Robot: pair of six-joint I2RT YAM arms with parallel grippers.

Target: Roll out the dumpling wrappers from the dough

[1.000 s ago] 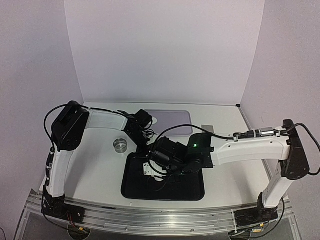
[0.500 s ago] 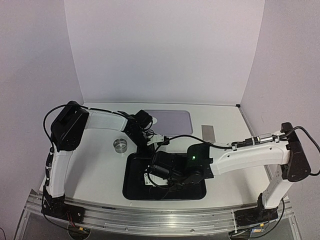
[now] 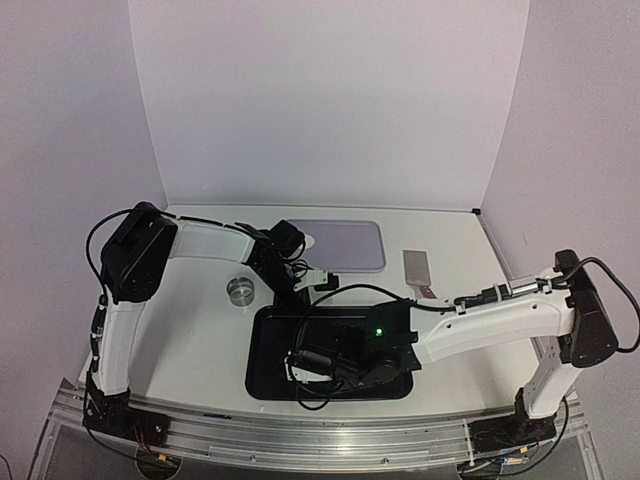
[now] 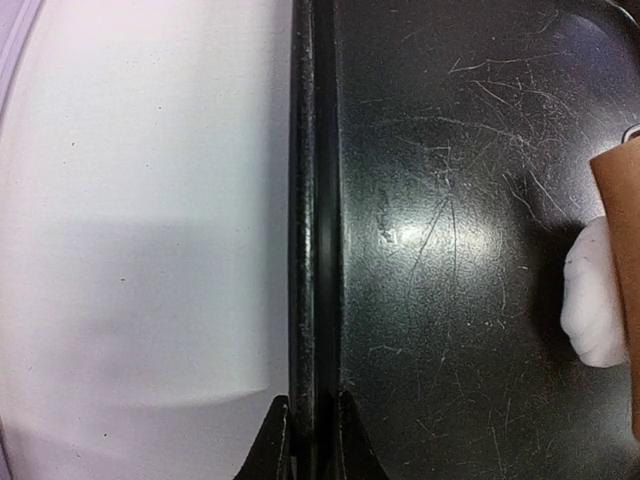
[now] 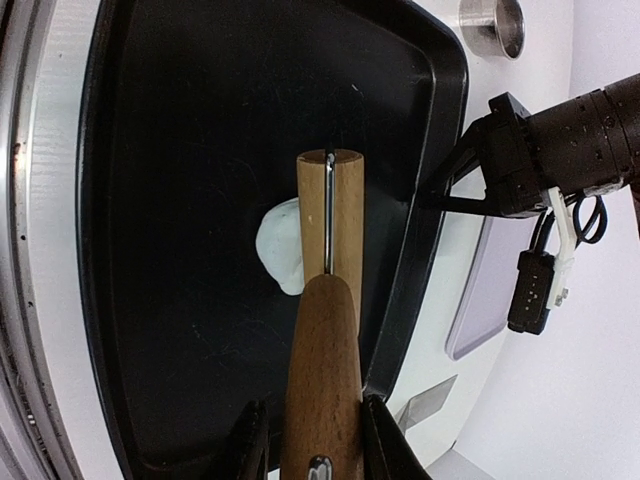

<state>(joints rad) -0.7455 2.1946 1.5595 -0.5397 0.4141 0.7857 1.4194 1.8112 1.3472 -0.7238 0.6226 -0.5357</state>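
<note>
Right pincer (image 5: 318,435) pinches the handle of a wooden rolling pin (image 5: 328,230), whose far end lies against one side of the dough (image 5: 280,245), a soft white lump on the floor of the black tray (image 5: 190,130). Left pincer (image 4: 312,445) is pressed onto the tray's far rim, one finger on each side. From above, the right arm hides the dough. On the desk (image 3: 190,330) a small metal ring (image 3: 240,290) stands left of the tray, a lavender tray (image 3: 345,245) lies beyond it, and what seems a flat metal scraper (image 3: 417,270) rests to the right
</note>
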